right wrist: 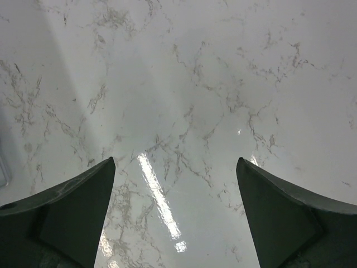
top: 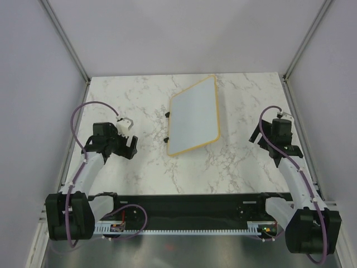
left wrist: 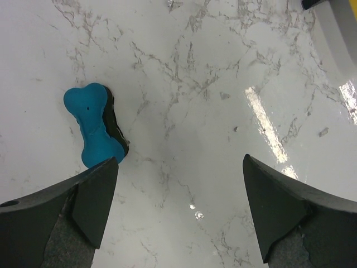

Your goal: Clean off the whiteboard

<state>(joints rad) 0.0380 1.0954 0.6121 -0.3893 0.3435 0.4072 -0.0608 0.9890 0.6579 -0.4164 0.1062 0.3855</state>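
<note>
1. Top external view: we see the whiteboard [top: 192, 116] propped up at a slant and askew on the marble table [top: 240, 162], with its surface blank and two black clips on its left edge.
2. Left of the whiteboard, our left gripper [left wrist: 179, 163] has its jaws spread wide and holds nothing.
3. A blue bone-shaped piece [left wrist: 92, 124] lies by that gripper's left finger, on the side away from the whiteboard.
4. Right of the whiteboard, our right gripper [right wrist: 175, 162] is equally wide and empty.

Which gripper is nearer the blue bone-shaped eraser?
Left. The eraser lies right beside the open left gripper; the right gripper hangs over bare marble, no eraser in its view.
</note>
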